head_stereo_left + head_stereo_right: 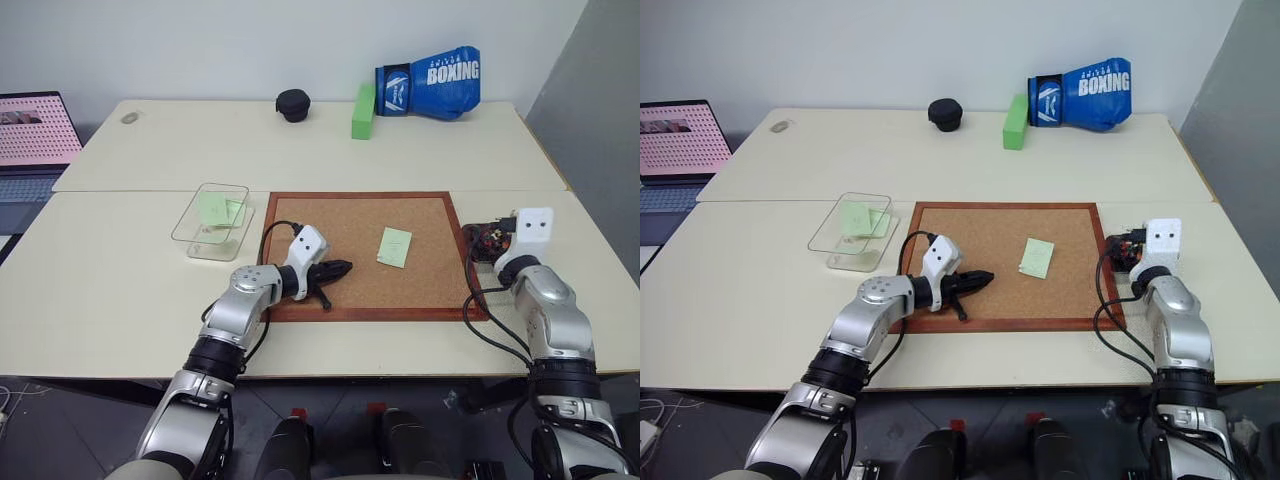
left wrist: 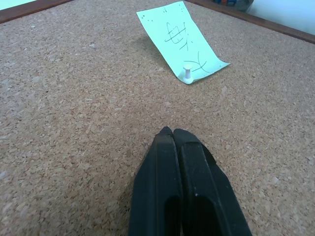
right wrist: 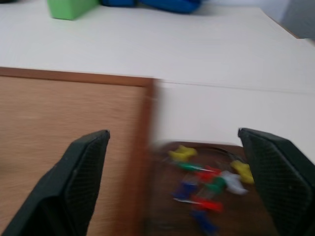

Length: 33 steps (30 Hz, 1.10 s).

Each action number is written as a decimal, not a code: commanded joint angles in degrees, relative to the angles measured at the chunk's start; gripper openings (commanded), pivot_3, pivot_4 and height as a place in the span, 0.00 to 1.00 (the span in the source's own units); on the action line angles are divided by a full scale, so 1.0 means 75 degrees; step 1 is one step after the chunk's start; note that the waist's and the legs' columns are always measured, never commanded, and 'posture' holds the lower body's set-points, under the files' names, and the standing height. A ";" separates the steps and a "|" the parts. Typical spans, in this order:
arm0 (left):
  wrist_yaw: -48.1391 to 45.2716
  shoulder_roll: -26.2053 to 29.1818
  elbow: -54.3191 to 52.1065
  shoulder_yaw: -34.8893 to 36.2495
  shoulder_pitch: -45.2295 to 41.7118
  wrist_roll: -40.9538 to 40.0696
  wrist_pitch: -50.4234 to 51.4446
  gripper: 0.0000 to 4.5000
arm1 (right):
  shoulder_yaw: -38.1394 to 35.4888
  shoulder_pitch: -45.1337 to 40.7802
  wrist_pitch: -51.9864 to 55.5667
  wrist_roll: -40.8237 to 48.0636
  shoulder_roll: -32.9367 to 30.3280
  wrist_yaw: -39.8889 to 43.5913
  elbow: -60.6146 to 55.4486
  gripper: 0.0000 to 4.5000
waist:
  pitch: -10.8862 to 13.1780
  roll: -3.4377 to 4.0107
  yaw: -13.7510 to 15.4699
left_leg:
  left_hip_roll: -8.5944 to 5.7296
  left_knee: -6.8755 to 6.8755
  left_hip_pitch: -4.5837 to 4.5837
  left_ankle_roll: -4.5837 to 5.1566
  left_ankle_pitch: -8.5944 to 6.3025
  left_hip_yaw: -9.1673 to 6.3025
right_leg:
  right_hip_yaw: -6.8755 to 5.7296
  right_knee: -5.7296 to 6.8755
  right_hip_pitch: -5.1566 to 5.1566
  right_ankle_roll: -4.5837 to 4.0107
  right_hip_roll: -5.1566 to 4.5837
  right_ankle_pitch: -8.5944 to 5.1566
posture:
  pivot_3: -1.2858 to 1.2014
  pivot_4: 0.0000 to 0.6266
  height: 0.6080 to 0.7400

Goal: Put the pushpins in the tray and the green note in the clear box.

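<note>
Our shut, empty left gripper [image 2: 172, 132] points straight at the pinned pale-green paper note [image 2: 182, 39], just ahead on the corkboard [image 1: 350, 290]; our right gripper [image 3: 172, 142] gapes empty

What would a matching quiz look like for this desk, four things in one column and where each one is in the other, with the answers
Things:
1. green note
2. tray
3. clear box
4. boxing glove

Places:
A. far table, beside the green foam block
B. pinned on the corkboard
C. off the corkboard's right edge, holding pushpins
D. off the corkboard's left edge, green paper inside

Pairs: 1-B, 2-C, 3-D, 4-A
</note>
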 commanded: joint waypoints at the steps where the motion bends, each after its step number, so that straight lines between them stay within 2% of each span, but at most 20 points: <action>1: 0.0023 -0.0090 0.0116 -0.0183 0.0080 0.0099 0.0192 0.00 | 0.1041 0.0250 0.0101 0.0532 -0.0001 0.1446 -0.1275 0.98 | 0.0000 0.0000 -0.0008 | 0.0000 0.0000 0.0000 0.0000 0.0000 -0.0001 | 0.0000 0.0001 0.0000 0.0000 0.0000 0.0000 | 0.52 0.24 1.00; 6: 0.0028 -0.0079 0.0072 -0.0183 0.0101 0.0099 0.0230 0.00 | 0.1462 0.0312 0.0099 0.0591 0.0097 0.1767 -0.1462 0.98 | 0.0000 0.0000 0.0010 | -0.0006 0.0006 0.0001 0.0000 0.0000 0.0000 | 0.0001 -0.0001 0.0003 0.0003 -0.0007 0.0002 | 0.52 0.24 1.00; 10: 0.0018 -0.0058 0.0047 -0.0178 0.0095 0.0107 0.0227 0.00 | 0.2185 0.0108 -0.0195 0.0169 0.0367 0.1975 -0.0891 0.98 | 0.0000 0.0000 0.0002 | 0.0000 0.0002 0.0005 0.0000 0.0000 -0.0001 | -0.0003 -0.0001 0.0002 0.0000 -0.0003 0.0000 | 0.52 0.24 1.00; 17: 0.0027 -0.0028 -0.0055 -0.0160 0.0147 0.0093 0.0254 0.00 | 0.2272 -0.0757 -0.0645 -0.0255 0.0887 0.1653 0.0705 0.98 | 0.0000 -0.0001 0.0001 | -0.0004 0.0005 0.0005 0.0000 0.0000 0.0003 | 0.0001 0.0001 0.0002 0.0002 -0.0006 0.0002 | 0.52 0.24 1.00; 21: 0.0025 0.0037 -0.0150 -0.0140 0.0242 0.0089 0.0265 0.00 | 0.2274 -0.0877 -0.0739 -0.0291 0.0989 0.1756 0.1000 0.98 | 0.0000 0.0000 0.0005 | 0.0001 0.0000 0.0007 0.0000 0.0000 -0.0005 | -0.0006 0.0006 0.0000 -0.0004 -0.0001 -0.0001 | 0.52 0.24 1.00; 26: 0.0053 0.0073 -0.0227 -0.0108 0.0299 0.0085 0.0298 0.00 | 0.2257 -0.0794 -0.0725 -0.0351 0.0985 0.1842 0.1085 0.72 | 0.0000 0.0000 -0.0006 | -0.0002 -0.0002 0.0005 -0.0001 -0.0001 -0.0001 | -0.0002 0.0002 0.0000 -0.0006 -0.0005 -0.0002 | 0.52 0.24 1.00; 27: 0.0065 0.0069 -0.0227 -0.0109 0.0308 0.0087 0.0295 0.00 | 0.2262 -0.0762 -0.0736 -0.0372 0.0972 0.1865 0.1092 0.71 | 0.0000 0.0000 -0.0007 | -0.0001 -0.0002 0.0006 -0.0002 -0.0001 -0.0002 | -0.0002 0.0004 0.0000 -0.0006 -0.0004 -0.0002 | 0.52 0.24 1.00; 33: 0.0058 0.0074 -0.0245 -0.0132 0.0335 0.0085 0.0284 0.00 | 0.2293 -0.0617 -0.0736 -0.0438 0.0942 0.1918 0.0981 0.41 | 0.0000 0.0000 -0.0007 | 0.0000 -0.0001 0.0007 -0.0001 -0.0001 -0.0002 | -0.0002 0.0005 0.0000 -0.0007 -0.0002 -0.0003 | 0.52 0.24 1.00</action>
